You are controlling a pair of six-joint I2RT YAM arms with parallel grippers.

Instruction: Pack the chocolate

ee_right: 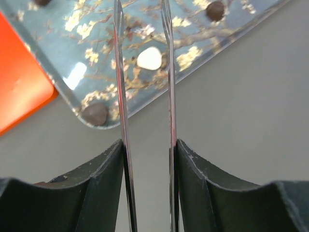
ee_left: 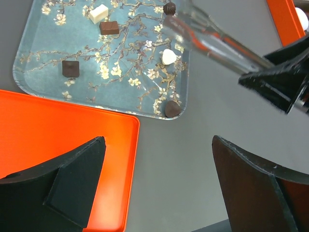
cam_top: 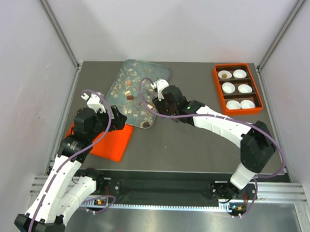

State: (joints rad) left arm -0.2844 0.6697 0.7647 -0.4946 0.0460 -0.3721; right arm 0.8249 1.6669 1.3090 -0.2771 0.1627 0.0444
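Left wrist view showed the left gripper (ee_left: 157, 145) spread wide over the edge of the orange lid (ee_left: 48, 130). Just beyond, chocolate pieces (ee_left: 172, 108) lay scattered on the floral tray (ee_left: 38, 53). The right gripper (ee_right: 147, 159) pinched metal tongs (ee_right: 119, 96), tips above that tray. Far right, one piece sat in the orange box (cam_top: 215, 90).

Teal blossom-pattern tray (ee_left: 38, 53), orange tray (ee_left: 48, 125), grey tongs (ee_right: 119, 72), dk brown/white chocolate (ee_left: 70, 68).
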